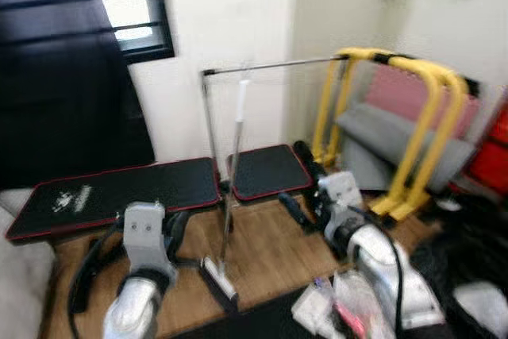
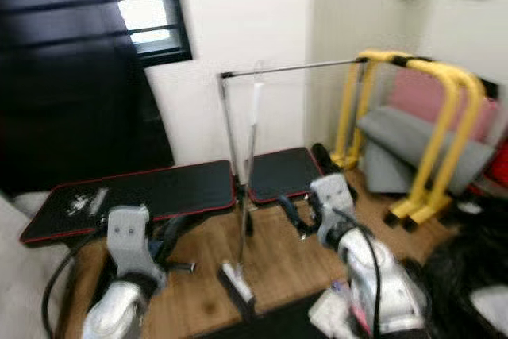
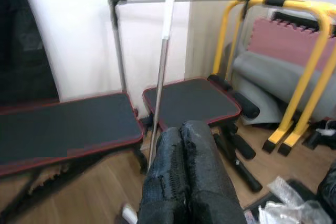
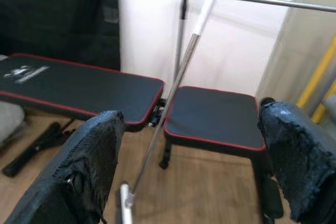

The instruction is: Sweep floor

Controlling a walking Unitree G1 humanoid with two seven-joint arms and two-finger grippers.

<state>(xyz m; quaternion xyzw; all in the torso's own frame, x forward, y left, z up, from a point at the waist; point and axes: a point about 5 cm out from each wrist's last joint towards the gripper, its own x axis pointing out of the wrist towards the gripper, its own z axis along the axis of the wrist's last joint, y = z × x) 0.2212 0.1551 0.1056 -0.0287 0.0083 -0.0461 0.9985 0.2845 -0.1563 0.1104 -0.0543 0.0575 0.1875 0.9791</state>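
Broom [image 1: 230, 196]: stands upright on the wood floor [image 1: 262, 256], handle leaning on the metal rail [image 1: 270, 67], head [image 1: 218, 278] down between the two arms, in front of the bench [image 1: 119, 192].
Left gripper [image 3: 188, 145]: fingers together, holding nothing, low near the broom shaft.
Right gripper [image 4: 191, 145]: fingers wide apart, either side of the shaft, not touching.
Yellow frame [image 1: 421, 117]: right, by the wall.
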